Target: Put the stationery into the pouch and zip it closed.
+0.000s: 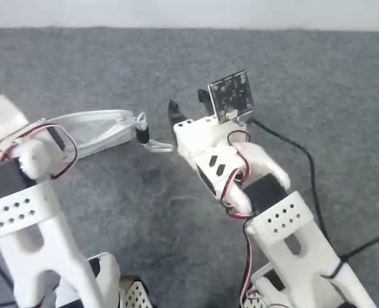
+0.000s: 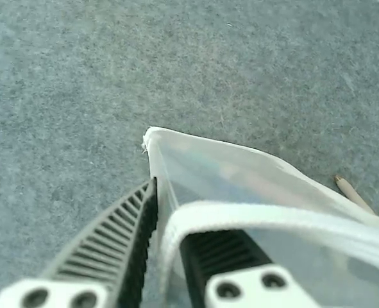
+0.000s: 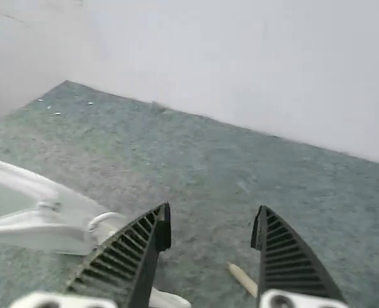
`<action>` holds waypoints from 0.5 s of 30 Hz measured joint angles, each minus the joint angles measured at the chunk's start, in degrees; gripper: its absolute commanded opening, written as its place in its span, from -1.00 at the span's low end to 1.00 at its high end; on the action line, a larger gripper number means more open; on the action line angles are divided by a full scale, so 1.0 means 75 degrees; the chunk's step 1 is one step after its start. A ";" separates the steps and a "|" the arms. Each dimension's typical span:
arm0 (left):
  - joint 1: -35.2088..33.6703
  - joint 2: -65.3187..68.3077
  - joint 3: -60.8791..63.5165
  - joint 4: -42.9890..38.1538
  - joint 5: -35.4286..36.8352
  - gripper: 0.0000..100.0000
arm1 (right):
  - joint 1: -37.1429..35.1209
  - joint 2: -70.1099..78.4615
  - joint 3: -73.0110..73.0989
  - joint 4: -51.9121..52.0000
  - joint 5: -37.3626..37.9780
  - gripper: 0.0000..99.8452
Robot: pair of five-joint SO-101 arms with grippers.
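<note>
While the left end effector [image 2: 170, 221] pinches the clear pouch [image 1: 99, 131], the right end effector [image 1: 189, 106] is open beside it.
From high up, the pouch is held over the grey surface [image 1: 144, 212], with its zipper pull [image 1: 152, 144] just beside the right end effector. In the left wrist view, the two fingers are closed on the pouch's wall, and a pale pencil [image 2: 353, 192] lies on the surface near the pouch. In the right wrist view, the fingers stand wide apart, with the pencil lying between them and the pouch beside one finger.
</note>
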 measured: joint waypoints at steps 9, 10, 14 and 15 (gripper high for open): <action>-0.0246 0.0000 0.0000 0.0000 0.0000 -0.98 | 0.0328 0.0094 -0.0281 0.0340 0.0481 -0.61; -0.0246 0.0000 0.0070 0.0000 0.0000 -0.98 | 0.0328 0.0270 -0.0399 0.0340 0.0574 -0.61; -0.0281 0.0000 0.0141 -0.0012 0.0000 -0.98 | 0.0328 0.1407 -0.1172 0.0715 0.0985 -0.61; -0.0270 -0.0012 0.0164 -0.0059 0.0000 -0.98 | 0.0328 0.1770 -0.1442 0.0926 0.1102 -0.61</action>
